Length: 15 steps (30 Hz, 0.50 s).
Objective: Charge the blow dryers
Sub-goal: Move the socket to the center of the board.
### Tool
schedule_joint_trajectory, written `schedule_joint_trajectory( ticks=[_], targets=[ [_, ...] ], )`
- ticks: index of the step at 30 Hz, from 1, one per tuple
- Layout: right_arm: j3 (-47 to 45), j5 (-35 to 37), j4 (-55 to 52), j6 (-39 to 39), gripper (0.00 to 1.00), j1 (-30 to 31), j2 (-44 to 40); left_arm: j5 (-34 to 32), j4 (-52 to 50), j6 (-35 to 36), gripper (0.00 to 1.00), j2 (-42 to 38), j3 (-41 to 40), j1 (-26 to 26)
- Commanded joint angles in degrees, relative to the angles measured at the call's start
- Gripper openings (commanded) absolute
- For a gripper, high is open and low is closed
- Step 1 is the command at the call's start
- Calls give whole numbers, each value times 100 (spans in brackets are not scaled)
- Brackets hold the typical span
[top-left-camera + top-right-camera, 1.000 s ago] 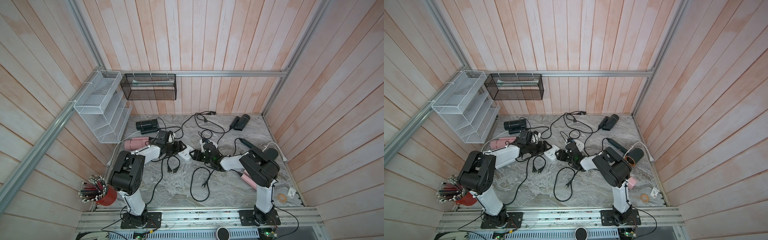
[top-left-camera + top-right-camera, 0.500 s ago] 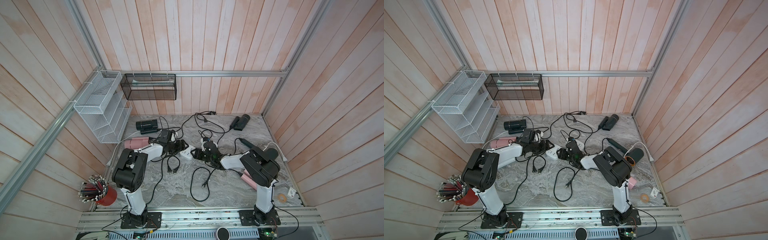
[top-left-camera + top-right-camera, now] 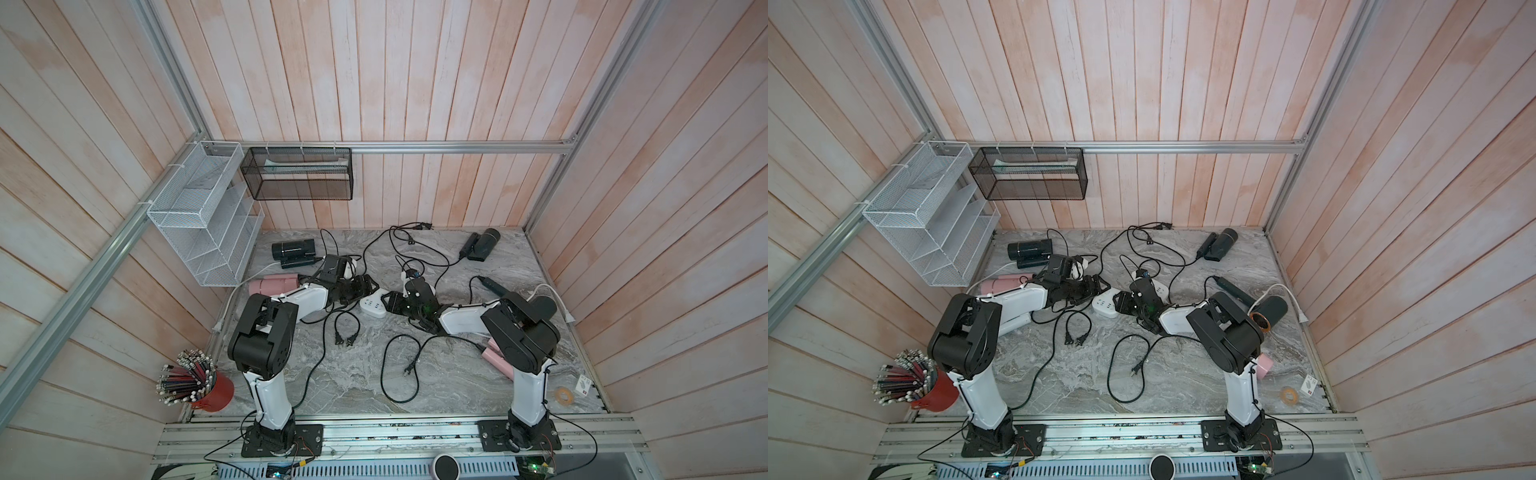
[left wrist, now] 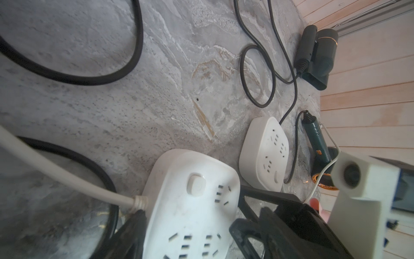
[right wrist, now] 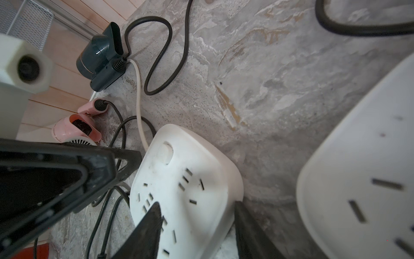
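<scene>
— Table (image 3: 353,386) check: any blow dryers (image 3: 293,250) charging?
— None visibly. They lie scattered around both tools, none touched.
— Power strip (image 3: 372,306)?
— Between them: right tool (image 5: 197,205) pinches its edge; left tool (image 3: 368,289) spread wide astride it, grip unclear. Visible sockets empty; loose plugs (image 3: 344,341) near the left tool. Seemingly all plugging remains.

Marble tabletop (image 3: 353,386) holds black cords (image 3: 382,372) and white power strip (image 3: 372,306) at centre. Black blow dryer (image 3: 293,249) far left, second black dryer (image 3: 482,243) far right, pink dryer (image 3: 272,286) left.
</scene>
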Motion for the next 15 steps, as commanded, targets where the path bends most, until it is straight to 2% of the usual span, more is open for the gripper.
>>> schedule_joint_trajectory(
  ticks=[1, 9, 13, 15],
  targets=[
    [-50, 196, -224, -255, 54, -30, -364, -200, -72, 102, 82, -485, -116, -28],
    [-763, 378, -430, -845, 55, -21, -1472, -524, -217, 299, 82, -1425, -635, 34],
    [-1006, 687, -768, -1192, 56, -21, -2054, -787, -756, 694, 81, -1362, -250, 279],
    [-1119, 872, -944, -1389, 56, -27, -2357, -1006, -1049, 937, 77, -1192, 77, 382]
  ],
)
